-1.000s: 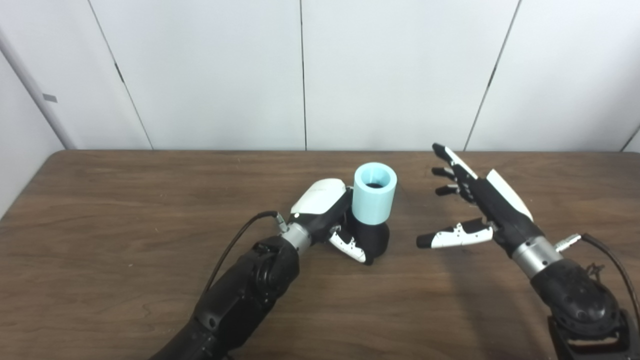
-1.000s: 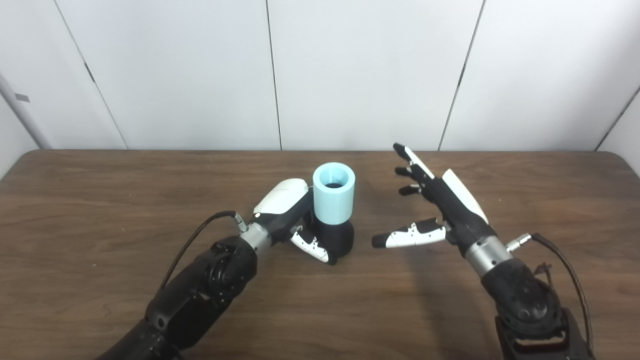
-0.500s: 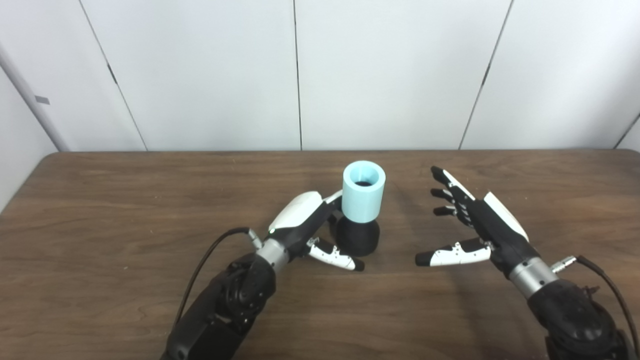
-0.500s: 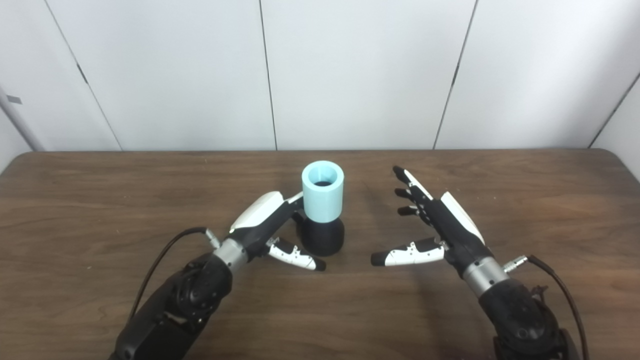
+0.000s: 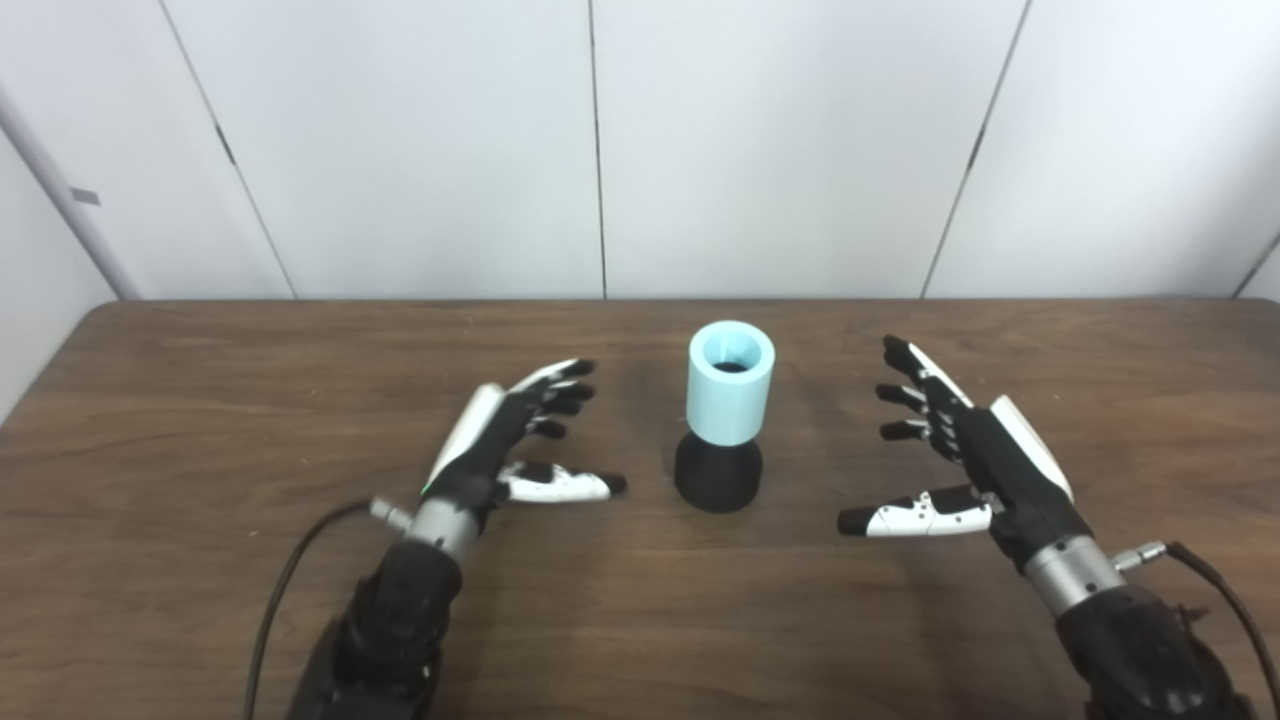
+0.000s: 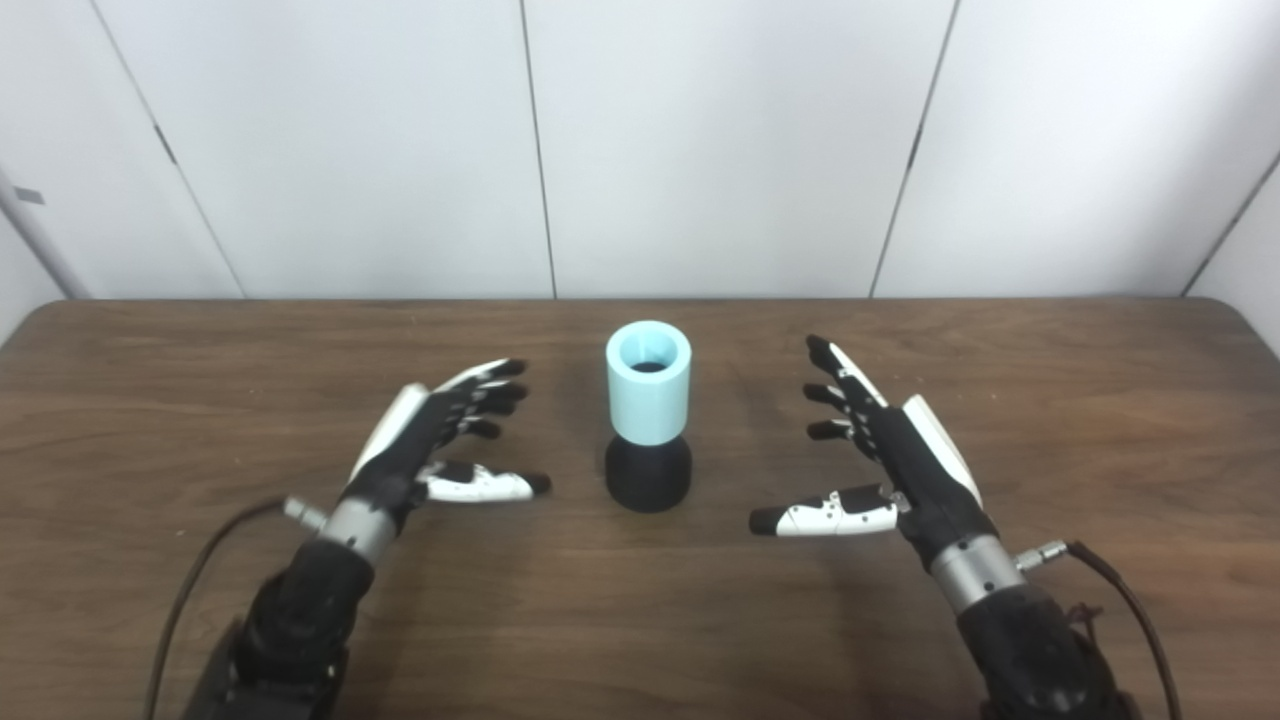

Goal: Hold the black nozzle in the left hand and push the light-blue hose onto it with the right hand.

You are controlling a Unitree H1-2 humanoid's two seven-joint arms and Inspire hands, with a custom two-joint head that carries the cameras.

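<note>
Now light-blue hose (image 5: 730, 384) sits upright on black nozzle (image 5: 717, 473), hands clear.

you're looking at a table (image 5: 200, 420) of dark brown wood grain, smooth, with a dull sheen. on it the light-blue hose (image 5: 730, 385) reads as matt plastic, even and smooth-walled. under the hose, the black nozzle (image 5: 717, 475) looks matt too, likely plastic. left of the nozzle, the left hand (image 5: 500, 440) shows glossy white shell over matt black parts; right of the nozzle, the right hand (image 5: 965, 455) shows the same. both wrists carry a brushed-metal collar. wall panels (image 5: 400, 150) behind the table: flat, matt white.
</note>
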